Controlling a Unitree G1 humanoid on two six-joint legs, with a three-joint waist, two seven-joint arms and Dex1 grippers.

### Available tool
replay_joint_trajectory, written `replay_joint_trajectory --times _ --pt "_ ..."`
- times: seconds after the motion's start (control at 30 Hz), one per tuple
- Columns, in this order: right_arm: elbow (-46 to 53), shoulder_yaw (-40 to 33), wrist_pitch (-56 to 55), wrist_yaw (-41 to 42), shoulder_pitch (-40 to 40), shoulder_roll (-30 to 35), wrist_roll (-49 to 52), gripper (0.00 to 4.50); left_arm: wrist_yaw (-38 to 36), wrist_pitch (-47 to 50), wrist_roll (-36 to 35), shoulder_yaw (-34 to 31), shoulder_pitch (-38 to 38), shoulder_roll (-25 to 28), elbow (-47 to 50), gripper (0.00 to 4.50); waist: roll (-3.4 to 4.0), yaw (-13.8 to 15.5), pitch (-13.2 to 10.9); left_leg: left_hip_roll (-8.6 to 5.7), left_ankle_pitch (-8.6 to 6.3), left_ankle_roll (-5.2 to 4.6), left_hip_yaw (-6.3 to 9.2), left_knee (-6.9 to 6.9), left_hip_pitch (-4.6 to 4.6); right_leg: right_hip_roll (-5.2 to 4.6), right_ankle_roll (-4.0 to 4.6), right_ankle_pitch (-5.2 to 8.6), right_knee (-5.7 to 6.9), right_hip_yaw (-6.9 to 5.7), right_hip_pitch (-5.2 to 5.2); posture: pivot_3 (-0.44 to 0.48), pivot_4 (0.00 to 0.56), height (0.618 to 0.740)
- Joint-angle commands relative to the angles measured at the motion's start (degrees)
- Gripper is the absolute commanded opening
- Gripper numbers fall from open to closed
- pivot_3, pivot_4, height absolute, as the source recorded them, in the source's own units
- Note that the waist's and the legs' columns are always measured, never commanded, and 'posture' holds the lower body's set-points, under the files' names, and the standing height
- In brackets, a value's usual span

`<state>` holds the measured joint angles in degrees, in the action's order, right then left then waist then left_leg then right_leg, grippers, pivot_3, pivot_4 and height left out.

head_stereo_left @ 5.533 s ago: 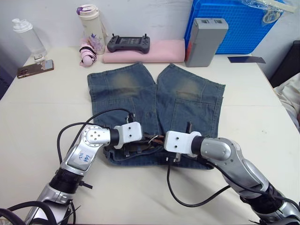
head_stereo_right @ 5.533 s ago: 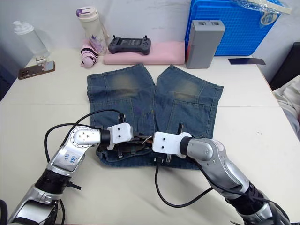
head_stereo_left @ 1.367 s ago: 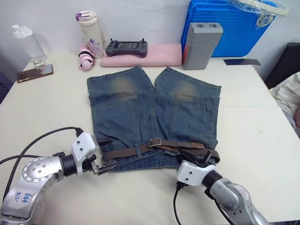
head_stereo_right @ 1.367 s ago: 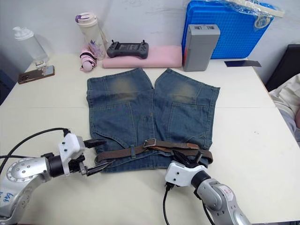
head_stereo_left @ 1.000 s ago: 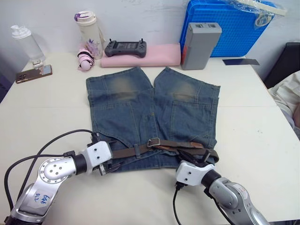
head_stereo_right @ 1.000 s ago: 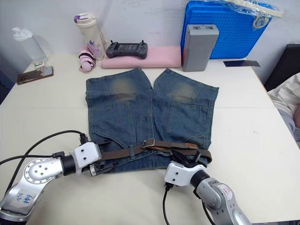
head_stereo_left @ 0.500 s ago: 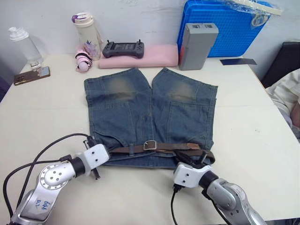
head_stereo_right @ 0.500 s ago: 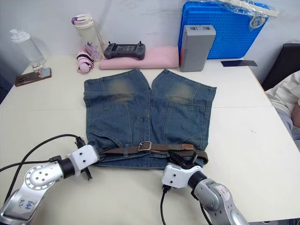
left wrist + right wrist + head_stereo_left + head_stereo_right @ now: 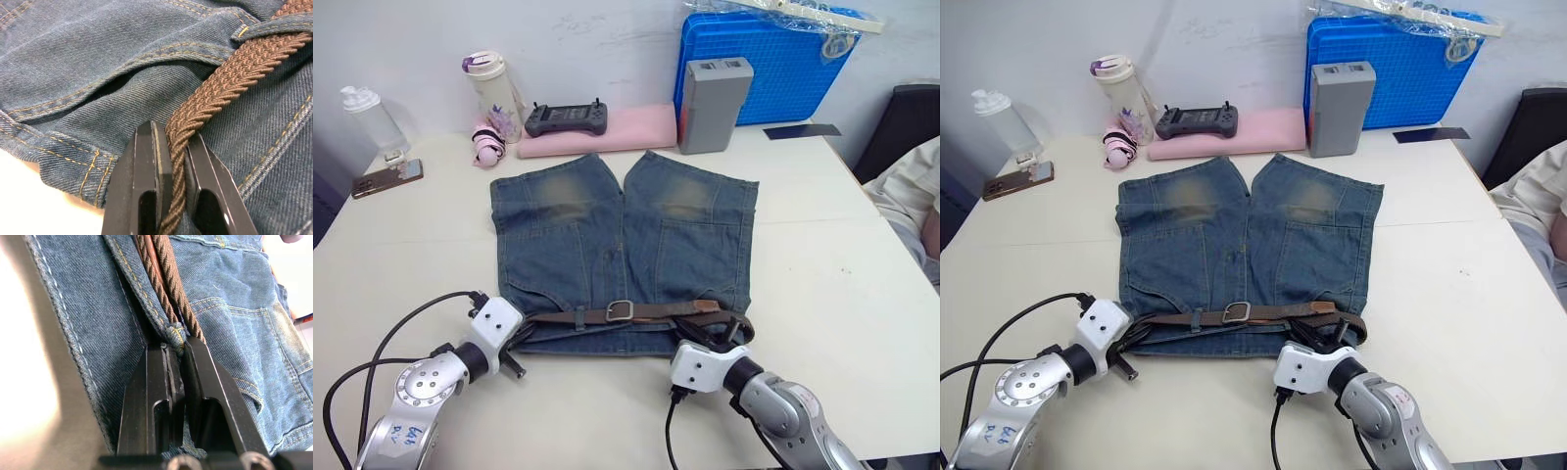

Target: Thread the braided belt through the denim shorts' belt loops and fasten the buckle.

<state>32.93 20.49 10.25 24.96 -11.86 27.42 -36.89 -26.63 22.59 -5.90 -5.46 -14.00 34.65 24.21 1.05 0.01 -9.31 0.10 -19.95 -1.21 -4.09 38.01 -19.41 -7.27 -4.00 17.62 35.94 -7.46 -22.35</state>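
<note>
**Belt laid along waistband, both grippers clamped at its ends**

The denim shorts point(image 9: 622, 245) lie flat on the white table point(image 9: 401, 245), waistband toward the robot, legs pointing away. The braided belt point(image 9: 656, 312) runs along the waistband, passing under at least one of the belt loops point(image 9: 578, 317) left of centre. The buckle point(image 9: 620, 311) sits near the middle of the waistband, flat on the denim.

The left gripper point(image 9: 177, 147) is at the left corner of the waistband. Its two black fingers are nearly closed and pinch the woven strap edge-on between them, as the left wrist view confirms.

The right gripper point(image 9: 177, 350) is at the right end of the waistband. Its fingers are closed to a narrow gap on a folded piece of denim, seemingly a belt loop, with the belt strands running just beside the fingertips. Whether the strap itself is also pinched cannot be determined.

Along the far table edge stand a blue crate point(image 9: 759, 59), a grey box point(image 9: 713, 90), a black controller point(image 9: 564, 117) on a pink pad point(image 9: 607, 129), and a tumbler point(image 9: 491, 83).
</note>
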Motion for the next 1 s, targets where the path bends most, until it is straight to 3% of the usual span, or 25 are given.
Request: replay_joint_trajectory --times 0.03,0.13,0.27,0.3,0.4,0.47,0.7,0.9,1.0 --pt "-0.46 -2.10 3.64 1.21 0.95 -0.71 -0.88 0.00 1.27 -3.75 8.76 4.77 -6.31 2.85 -8.72 0.05 0.04 -0.04 0.02 0.00 -0.01 0.00 -0.03 -0.01 0.03 0.00 0.00 0.00 0.00 0.04 0.00 0.000 0.150 0.712" --pt "0.53 -1.88 3.82 3.23 0.76 -0.63 -0.02 0.00 3.42 -10.62 11.63 6.27 -6.61 2.65 -8.90 0.05 0.02 -0.03 0.03 0.00 -0.06 -0.04 -0.07 -0.02 0.04 0.00 0.02 0.02 -0.02 0.08 -0.02 0.000 0.150 0.712" --pt "2.97 -3.55 7.49 8.53 0.96 0.00 3.47 1.73 3.47 -17.62 11.16 5.11 -5.92 2.21 -9.40 1.83 -0.10 0.14 0.09 0.03 -0.13 -0.13 -0.07 -0.02 0.02 -0.01 0.04 0.03 -0.04 0.08 -0.02 0.000 0.150 0.712" --pt "3.96 -4.07 8.75 10.52 1.44 0.46 4.66 2.04 2.77 -18.46 10.57 4.59 -5.69 2.42 -9.19 2.09 -0.11 0.16 0.10 0.03 -0.14 -0.15 -0.07 -0.02 0.02 -0.01 0.05 0.04 -0.05 0.08 -0.02 0.000 0.150 0.712" --pt "6.81 -6.78 12.54 16.47 3.73 2.53 9.34 3.49 -2.03 -19.54 6.04 2.53 -5.02 3.84 -6.94 3.44 -0.13 0.16 0.08 0.04 -0.21 -0.28 -0.07 -0.02 0.02 -0.01 0.06 0.07 -0.08 0.07 -0.02 0.000 0.150 0.712" --pt "8.50 -8.82 15.46 19.76 5.98 3.77 12.84 4.40 -6.20 -18.38 0.38 0.39 -4.33 4.80 -4.15 3.47 -0.35 0.14 -0.06 0.06 -0.22 -0.40 -0.07 -0.02 -0.01 -0.01 0.08 0.10 -0.12 0.04 -0.03 0.000 0.150 0.712" --pt "12.60 -15.95 25.09 30.66 12.28 10.29 26.61 4.46 -20.10 -3.22 -20.68 -8.13 -1.60 12.34 3.27 3.47 -0.77 0.00 -0.77 0.05 -0.21 -0.33 0.15 0.16 -0.86 -0.01 0.04 0.09 -0.51 -0.26 -0.42 0.000 0.150 0.712" --pt "13.17 -23.09 35.42 35.76 18.09 14.08 39.61 4.46 -24.12 6.72 -32.31 -14.84 2.03 15.67 4.79 3.47 -0.83 0.07 -1.49 0.01 -0.19 -0.36 0.39 0.20 -1.02 -0.01 -0.05 0.04 -0.77 -0.47 -0.31 0.000 0.150 0.712" --pt "13.18 -29.20 42.30 36.87 22.66 12.84 49.28 4.46 -24.31 11.14 -38.45 -18.85 3.65 16.29 5.53 3.47 -0.84 0.06 -1.63 0.00 -0.19 -0.36 0.46 0.19 -1.01 0.02 -0.10 0.01 -0.86 -0.56 -0.23 0.000 0.150 0.712"
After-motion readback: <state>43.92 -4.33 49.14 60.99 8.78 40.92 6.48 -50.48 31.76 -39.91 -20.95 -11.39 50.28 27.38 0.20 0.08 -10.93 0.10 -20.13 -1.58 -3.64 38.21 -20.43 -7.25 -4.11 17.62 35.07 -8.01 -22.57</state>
